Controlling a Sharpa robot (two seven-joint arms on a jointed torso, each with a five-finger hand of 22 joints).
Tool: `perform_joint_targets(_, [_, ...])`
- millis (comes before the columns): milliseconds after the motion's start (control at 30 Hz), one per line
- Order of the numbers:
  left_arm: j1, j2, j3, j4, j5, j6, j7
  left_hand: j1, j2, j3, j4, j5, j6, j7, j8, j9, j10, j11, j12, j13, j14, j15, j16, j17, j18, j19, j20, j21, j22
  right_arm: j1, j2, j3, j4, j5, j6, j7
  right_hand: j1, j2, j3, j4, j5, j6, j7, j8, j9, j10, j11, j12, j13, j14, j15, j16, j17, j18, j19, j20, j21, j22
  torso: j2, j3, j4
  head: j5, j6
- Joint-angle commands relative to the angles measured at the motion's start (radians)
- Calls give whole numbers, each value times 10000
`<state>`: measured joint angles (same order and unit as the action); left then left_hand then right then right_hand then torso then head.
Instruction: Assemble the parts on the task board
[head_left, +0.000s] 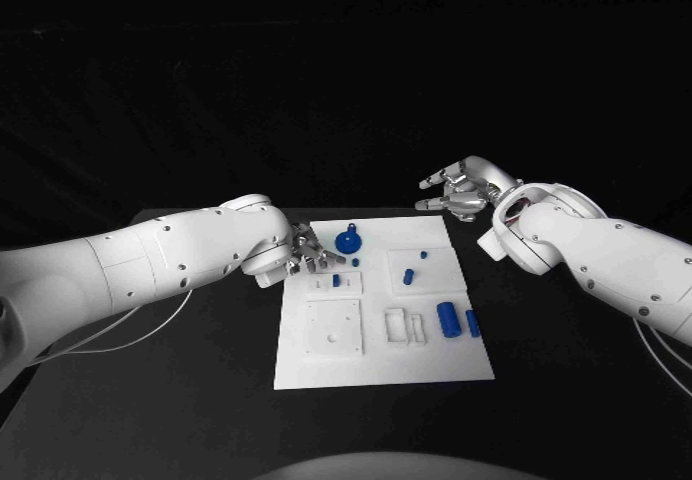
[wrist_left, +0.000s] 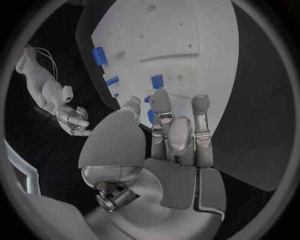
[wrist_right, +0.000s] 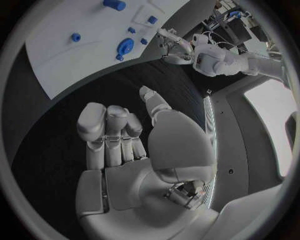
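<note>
The white task board lies in the middle of the black table. On it are a round blue knob, a small blue peg, two small blue pieces, a blue block and a blue cylinder. My left hand hovers over the board's far left corner, right beside the knob, fingers closed. In the left wrist view a sliver of blue shows between the thumb and fingers of the left hand; I see no grip. My right hand hangs over bare table off the board's far right corner, holding nothing.
The board has square recessed plates and a raised white frame near the block. Black table surrounds it on all sides. The right wrist view shows the right hand above dark table, with the board and left hand beyond.
</note>
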<state>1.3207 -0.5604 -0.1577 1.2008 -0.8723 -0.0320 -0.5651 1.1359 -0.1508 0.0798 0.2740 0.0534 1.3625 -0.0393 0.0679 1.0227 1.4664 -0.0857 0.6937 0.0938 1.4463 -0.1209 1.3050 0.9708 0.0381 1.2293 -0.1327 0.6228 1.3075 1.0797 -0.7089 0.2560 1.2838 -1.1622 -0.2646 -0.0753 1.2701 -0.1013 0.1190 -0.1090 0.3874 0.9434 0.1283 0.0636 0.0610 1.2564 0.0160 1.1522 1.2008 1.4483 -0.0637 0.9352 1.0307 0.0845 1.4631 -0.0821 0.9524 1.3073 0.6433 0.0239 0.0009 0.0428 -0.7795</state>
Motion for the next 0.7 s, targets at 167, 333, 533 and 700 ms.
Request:
perform_joint_targets(167, [379,-130,152,-457,804,252,95,401,460,-113,-881,2557,-1140,220,-14,-1576,408,170,-947,34,-580,-49,-1037,-1448,-189,-54,-104,-350,118,-7,-31,5,-28,39,70,34,-96,1,-45,8,55,-38,-11,-28,12,-52,8,-44,-16,3,28,-41,0,159,655,27,-52,1191,18,6,-2,64,113])
perform_joint_targets(333, [497,-71,179,-999,1013,475,90,44,745,-454,-1296,2581,-2474,808,-27,-5437,445,393,-1221,594,-536,91,-971,-1575,-121,70,7,-537,168,-7,-59,5,-19,50,77,31,-77,-2,-43,6,79,-51,-11,-28,11,-50,6,-54,-24,4,28,-51,-5,158,655,27,-51,1192,57,-5,-14,22,189])
perform_joint_targets(533, [550,148,187,-1734,1069,993,29,-55,767,-489,-1397,2584,-2195,788,38,-6451,451,381,-1240,915,-521,88,-761,-1505,-113,101,10,-522,192,-7,-95,6,13,54,70,31,-69,2,-34,1,100,-56,-10,-28,11,-43,6,-50,-22,8,27,-49,-2,159,654,28,-57,1191,82,-6,-31,32,229])
perform_joint_targets(700, [560,386,185,-2159,1054,1285,-28,-114,670,-476,-1341,2520,-2281,816,28,-6498,447,399,-1279,947,-570,99,-751,-1549,-117,69,17,-521,193,-6,-117,7,22,55,57,27,-83,-1,-32,9,111,-36,-16,-27,12,-39,0,-53,-25,7,27,-55,-3,158,657,26,-52,1193,112,-11,-31,-21,264])
